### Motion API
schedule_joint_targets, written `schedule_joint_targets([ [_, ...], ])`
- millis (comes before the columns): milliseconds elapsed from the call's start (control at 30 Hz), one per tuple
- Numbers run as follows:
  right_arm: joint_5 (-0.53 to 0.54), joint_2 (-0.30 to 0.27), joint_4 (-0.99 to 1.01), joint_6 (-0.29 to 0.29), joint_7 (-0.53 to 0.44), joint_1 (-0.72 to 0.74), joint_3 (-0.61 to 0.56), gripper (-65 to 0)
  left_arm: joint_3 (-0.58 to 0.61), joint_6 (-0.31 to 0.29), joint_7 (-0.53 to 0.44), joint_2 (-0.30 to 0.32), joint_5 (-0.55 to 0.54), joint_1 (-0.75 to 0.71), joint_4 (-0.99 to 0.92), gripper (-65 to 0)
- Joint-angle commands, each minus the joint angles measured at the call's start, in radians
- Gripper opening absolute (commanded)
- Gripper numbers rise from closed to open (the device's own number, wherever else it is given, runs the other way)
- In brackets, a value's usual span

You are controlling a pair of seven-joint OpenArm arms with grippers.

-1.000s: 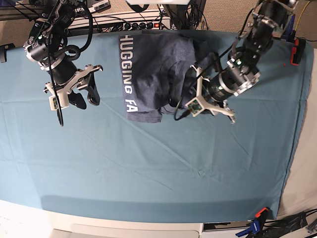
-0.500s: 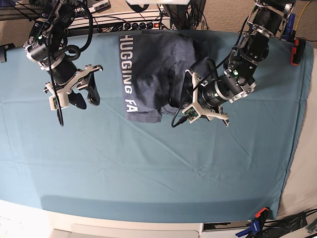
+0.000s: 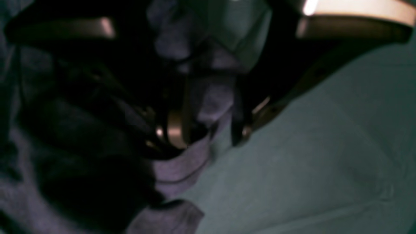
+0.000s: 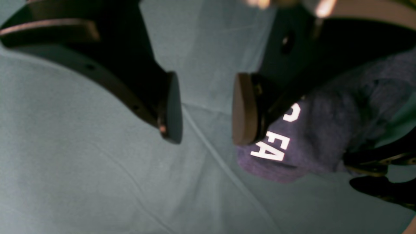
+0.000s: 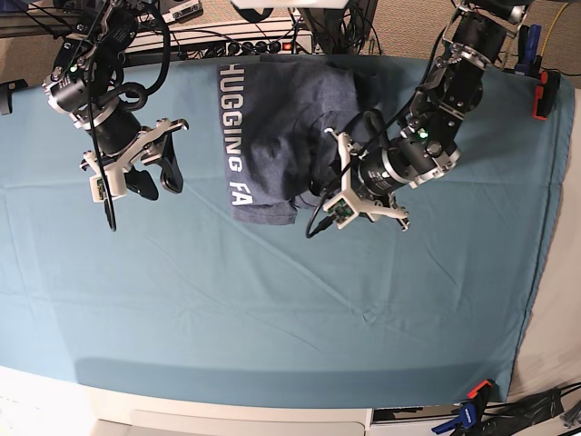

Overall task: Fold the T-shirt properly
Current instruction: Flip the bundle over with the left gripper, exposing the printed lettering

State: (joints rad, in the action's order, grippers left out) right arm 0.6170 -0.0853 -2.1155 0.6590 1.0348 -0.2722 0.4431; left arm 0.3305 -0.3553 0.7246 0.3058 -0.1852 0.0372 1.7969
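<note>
The blue-grey T-shirt (image 5: 281, 109) lies bunched at the back middle of the teal cloth (image 5: 272, 300), with white lettering along its left edge. My left gripper (image 5: 320, 186) is at the shirt's lower right edge. In the left wrist view the left gripper (image 3: 208, 130) is open, with a fold of the T-shirt (image 3: 182, 165) lying between its fingers. My right gripper (image 5: 156, 184) hovers open over bare cloth, left of the shirt. The right wrist view shows the right gripper (image 4: 206, 107) with nothing between its pads, and the T-shirt's (image 4: 325, 136) lettered corner just beyond.
A power strip and cables (image 5: 245, 41) run along the table's back edge. A red object (image 5: 545, 95) sits at the right edge. A clamp (image 5: 472, 400) grips the front right corner. The teal cloth has creases near the front (image 5: 368, 316).
My left arm has moved left and slightly forward, further onto the shirt's right edge. The shirt and my right arm have stayed put.
</note>
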Motion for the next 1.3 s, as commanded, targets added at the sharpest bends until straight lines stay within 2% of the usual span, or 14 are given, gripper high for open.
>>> schedule_joint_targets([
  [0,0.018,-0.009,-0.018,0.005,-0.034,0.006,0.003,-39.0,-0.006,0.006,-0.015,-0.009,-0.013,0.018,0.015,-41.8],
  [300,0.018,-0.009,-0.018,0.005,-0.034,0.006,0.003,-39.0,-0.006,0.006,-0.015,-0.040,-0.014,0.012,0.007,-41.8],
  [600,0.018,-0.009,-0.018,0.005,-0.040,0.006,0.003,-39.0,-0.006,0.000,-0.045,-0.087,-0.018,0.013,-0.108,-41.8],
  [800,0.018,-0.009,-0.018,0.005,-0.040,0.006,0.003,-39.0,-0.006,-0.002,-0.046,-0.104,-0.018,0.019,-0.118,-42.1],
  [867,0.018,-0.009,-0.018,0.005,-0.040,0.006,0.003,-39.0,-0.006,-0.002,-0.045,-0.106,-0.018,0.022,-0.118,-46.2],
  [1000,0.018,-0.009,-0.018,0.005,-0.040,0.006,0.003,-39.0,-0.006,-0.002,-0.045,-0.106,-0.008,0.033,-0.118,-65.0],
  [1067,0.018,-0.009,-0.018,0.005,-0.040,0.006,0.003,-39.0,-0.006,0.000,-0.045,-0.106,0.029,0.043,-0.118,-65.0],
  [1200,0.017,-0.009,-0.018,0.005,-0.040,0.006,0.003,-39.0,-0.006,0.077,-0.042,-0.106,0.135,0.074,-0.118,-65.0],
  [1267,0.017,-0.009,-0.018,0.005,-0.040,0.006,0.003,-39.0,-0.006,0.087,-0.037,-0.105,0.165,0.089,-0.118,-65.0],
])
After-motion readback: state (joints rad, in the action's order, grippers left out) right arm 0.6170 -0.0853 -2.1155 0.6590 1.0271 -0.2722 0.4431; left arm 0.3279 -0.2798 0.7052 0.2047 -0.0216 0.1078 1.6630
